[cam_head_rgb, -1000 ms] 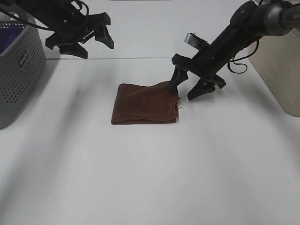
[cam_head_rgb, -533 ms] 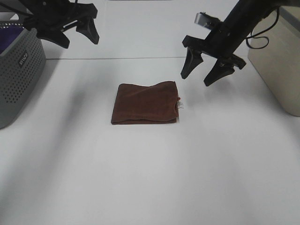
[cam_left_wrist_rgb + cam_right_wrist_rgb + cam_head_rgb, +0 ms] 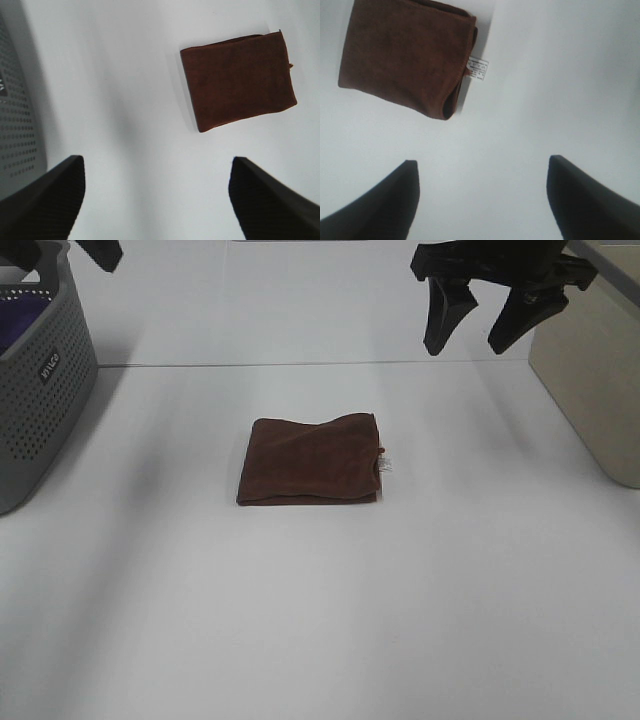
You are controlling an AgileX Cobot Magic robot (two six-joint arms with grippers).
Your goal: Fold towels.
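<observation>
While the towel (image 3: 311,460) is lying folded mid-table (image 3: 320,620), its long axis running left-right, the right gripper (image 3: 492,312) is hovering nearer (fingers spread wide, empty); the left gripper (image 3: 156,197), likewise spread, is sitting farther off.

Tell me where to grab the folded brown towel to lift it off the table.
Probably the tag-side edge of the brown towel, near the white tag. The layers stack there, so one pinch catches them all. Come down with the right gripper, open and nearest that side.
</observation>
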